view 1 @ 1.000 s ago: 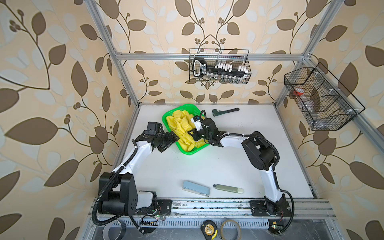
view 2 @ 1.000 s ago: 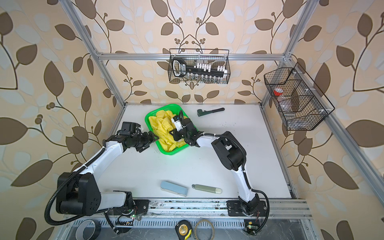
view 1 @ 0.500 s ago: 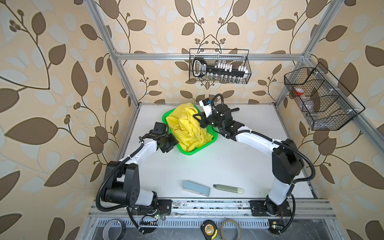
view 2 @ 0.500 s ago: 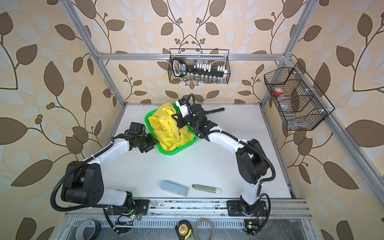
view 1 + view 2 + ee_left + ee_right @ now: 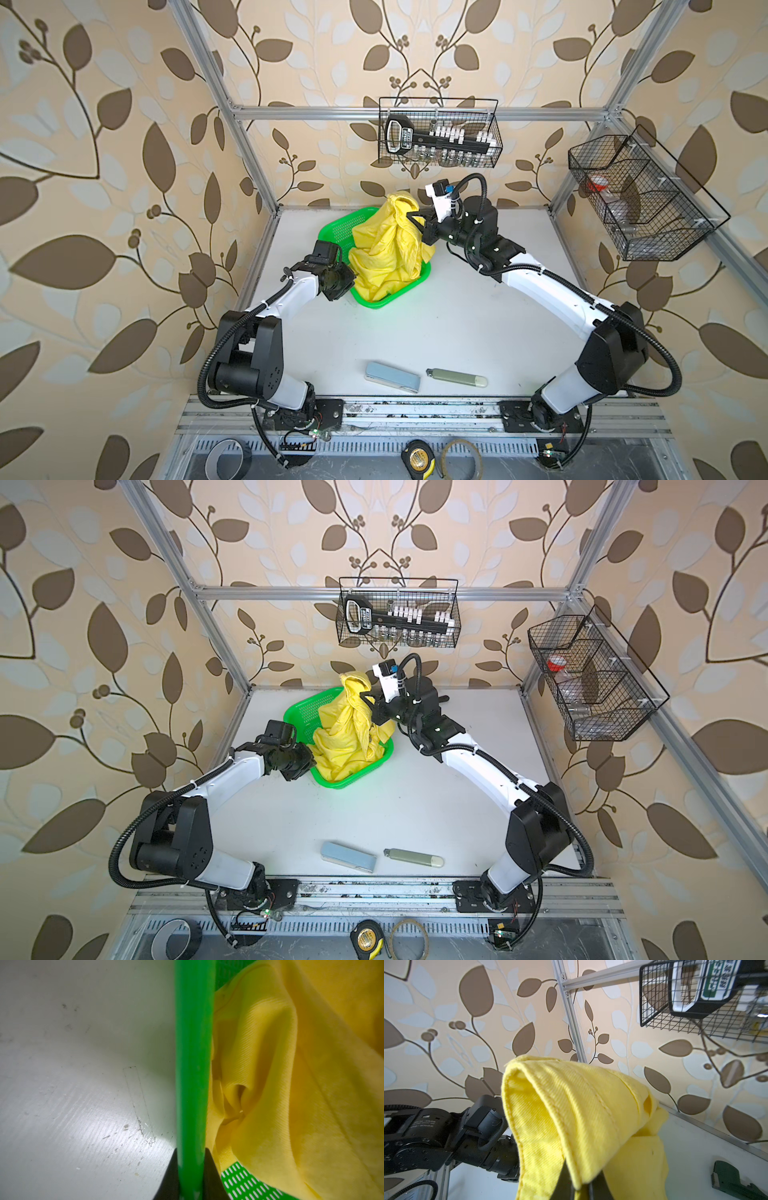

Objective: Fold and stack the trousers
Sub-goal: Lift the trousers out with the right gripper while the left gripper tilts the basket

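Observation:
The bright yellow trousers (image 5: pixel 386 249) (image 5: pixel 345 737) hang in a bunched column, their top end lifted above the green mesh basket (image 5: pixel 337 224) (image 5: pixel 303 712) and their lower folds still lying inside it. My right gripper (image 5: pixel 415 218) (image 5: pixel 365 698) (image 5: pixel 581 1184) is shut on a hemmed fold of the trousers (image 5: pixel 581 1115) at the top. My left gripper (image 5: pixel 351 276) (image 5: pixel 311 762) (image 5: pixel 192 1157) is shut on the basket's near-left rim (image 5: pixel 193 1064), with the yellow cloth (image 5: pixel 311 1064) just inside that rim.
A blue-grey case (image 5: pixel 392 376) and an olive tube (image 5: pixel 457 377) lie near the table's front edge. A dark green wrench (image 5: pixel 733 1180) lies at the back behind the right arm. Wire racks hang on the back wall (image 5: pixel 440 137) and the right wall (image 5: pixel 640 199).
The right gripper has risen and drawn the trousers up out of the basket. The left gripper has closed on the basket's rim.

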`<state>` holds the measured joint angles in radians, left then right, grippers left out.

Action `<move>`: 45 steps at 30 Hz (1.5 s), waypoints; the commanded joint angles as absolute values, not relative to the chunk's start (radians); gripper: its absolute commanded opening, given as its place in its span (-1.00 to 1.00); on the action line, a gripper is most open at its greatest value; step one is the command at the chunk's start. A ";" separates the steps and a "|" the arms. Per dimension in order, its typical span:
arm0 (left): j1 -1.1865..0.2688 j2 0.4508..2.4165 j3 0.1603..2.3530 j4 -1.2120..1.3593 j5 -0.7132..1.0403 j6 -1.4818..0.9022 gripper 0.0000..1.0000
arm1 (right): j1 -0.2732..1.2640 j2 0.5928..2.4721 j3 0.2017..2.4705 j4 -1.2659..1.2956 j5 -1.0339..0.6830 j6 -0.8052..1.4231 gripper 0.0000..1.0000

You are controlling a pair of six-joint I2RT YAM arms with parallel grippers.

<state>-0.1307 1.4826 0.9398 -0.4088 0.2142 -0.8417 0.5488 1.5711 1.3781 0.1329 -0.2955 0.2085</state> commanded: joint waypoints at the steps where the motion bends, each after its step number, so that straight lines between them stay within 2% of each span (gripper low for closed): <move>1: -0.124 1.488 0.983 -0.460 0.082 -0.967 -0.75 | 0.531 1.458 1.433 0.190 -0.277 0.188 -1.00; 14: -0.092 1.611 1.090 -0.411 -0.083 -1.244 -0.76 | 0.420 1.236 1.563 0.023 -0.215 0.073 -1.00; 26: -0.039 1.835 1.351 -0.388 -0.117 -1.376 -0.75 | 0.315 1.032 1.552 -0.206 -0.002 -0.104 -1.00; 33: -0.017 1.955 1.493 -0.375 -0.088 -1.409 -0.75 | 0.311 0.931 1.511 -0.264 0.194 -0.217 -1.00; 42: -0.008 2.045 1.591 -0.382 -0.039 -1.393 -0.73 | 0.310 0.864 1.420 -0.218 0.708 -0.448 -1.00; 45: -0.008 2.051 1.592 -0.377 -0.027 -1.384 -0.73 | 0.302 0.862 1.381 -0.136 0.825 -0.557 -1.00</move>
